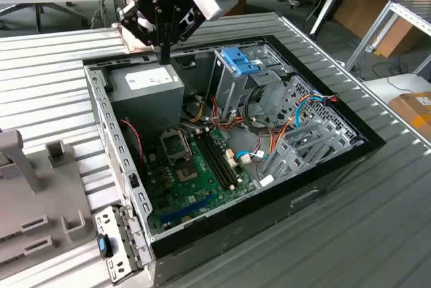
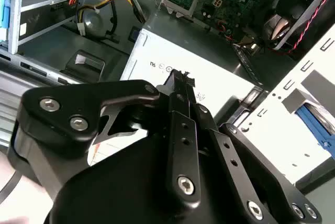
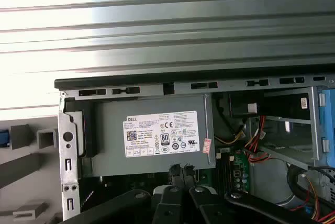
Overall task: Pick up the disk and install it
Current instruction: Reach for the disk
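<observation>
The gripper point(image 1: 163, 58) is hovering with its jaws pressed together and empty. The power-supply box point(image 1: 145, 85) is lying just beneath them, so no disk is being carried.

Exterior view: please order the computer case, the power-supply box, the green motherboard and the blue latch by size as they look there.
1. computer case
2. green motherboard
3. power-supply box; it stands farther from the camera, so places 2 and 3 are unsure
4. blue latch
</observation>
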